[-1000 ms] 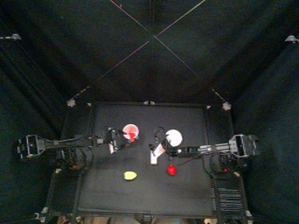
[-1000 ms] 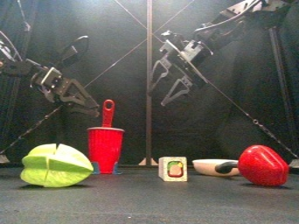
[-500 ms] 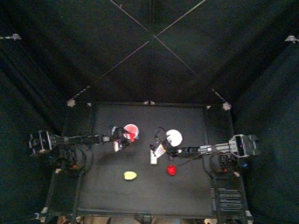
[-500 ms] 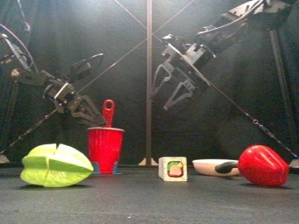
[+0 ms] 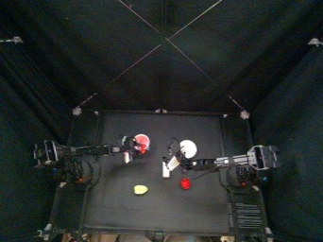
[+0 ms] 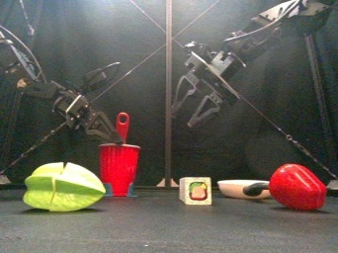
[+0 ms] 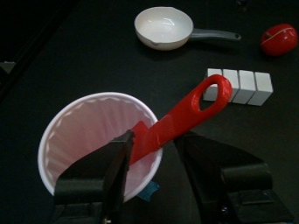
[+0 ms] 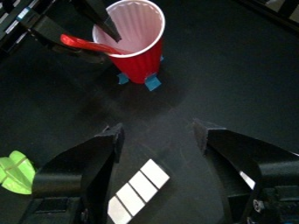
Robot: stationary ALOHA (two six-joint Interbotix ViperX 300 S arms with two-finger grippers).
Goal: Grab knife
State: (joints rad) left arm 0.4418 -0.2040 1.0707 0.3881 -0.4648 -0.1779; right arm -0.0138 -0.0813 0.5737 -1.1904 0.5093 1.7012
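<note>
A red plastic knife [image 7: 190, 107] with a hole at its handle's end leans in a red cup [image 7: 82, 131], its blade hidden inside. In the front view the knife's handle [image 6: 122, 126] sticks up over the cup [image 6: 119, 168]. My left gripper [image 7: 156, 144] is open, one jaw on each side of the handle just above the rim. It reaches the cup from the left [image 6: 95, 121]. My right gripper [image 6: 201, 99] hangs open and holds nothing, high over the table's middle.
A white segmented block [image 6: 196, 191] lies in front of the cup. To its right are a small white pan [image 6: 240, 188] and a red round fruit [image 6: 298, 186]. A light green fruit [image 6: 62, 186] sits at the front left.
My left gripper has moved right and down to the cup, its jaws now straddling the knife's handle and slightly narrower. The right arm has barely shifted.
</note>
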